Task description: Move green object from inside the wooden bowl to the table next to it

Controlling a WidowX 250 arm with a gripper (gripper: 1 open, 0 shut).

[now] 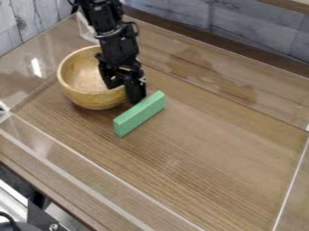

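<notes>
While 1 green block (140, 114) lies beside the wooden bowl (79, 92), the tool (135, 94) hangs open above them.

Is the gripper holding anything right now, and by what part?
Nothing looks held: the open gripper is over the bowl's rim, and the green block lies on the table.

At the lower left corner of the view, you can identify a bundle of black cables (36, 215), cut off by the view's edge. Behind the bowl, at the upper left, you can observe a pale, partly hidden object (87, 32).
</notes>
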